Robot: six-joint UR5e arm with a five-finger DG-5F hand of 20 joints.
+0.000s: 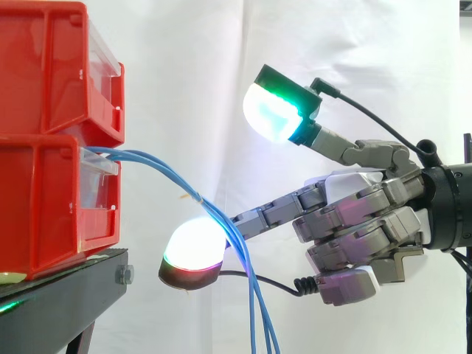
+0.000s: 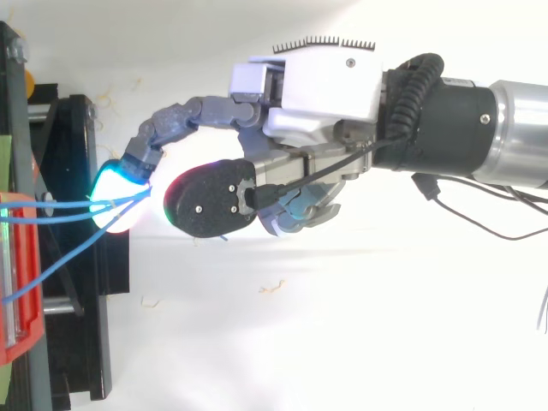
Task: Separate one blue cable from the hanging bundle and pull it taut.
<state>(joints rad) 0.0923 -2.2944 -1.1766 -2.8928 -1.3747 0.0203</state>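
Two red bins (image 1: pixel 44 74) stand stacked. From the lower bin (image 1: pixel 51 206) hang blue cables (image 1: pixel 254 310), too bunched to count. One hand (image 1: pixel 354 214) beside the bins is spread apart, one fingertip (image 1: pixel 193 247) by the cables.

Two red bins are stacked at the left of the side view, the upper bin (image 1: pixel 44 66) sitting squarely on the lower bin (image 1: pixel 44 214). Each has a clear front (image 1: pixel 103 63) that faces right. The lower bin rests on a black stand (image 1: pixel 66 291), whose top edge slopes down to the left in this view, and a bolt (image 1: pixel 124 275) shows on its near corner. A white curtain (image 1: pixel 184 81) hangs behind everything. From above, the stand (image 2: pixel 81 342) runs along the left edge as a dark frame, with a small yellow part (image 2: pixel 30 83) near its top.
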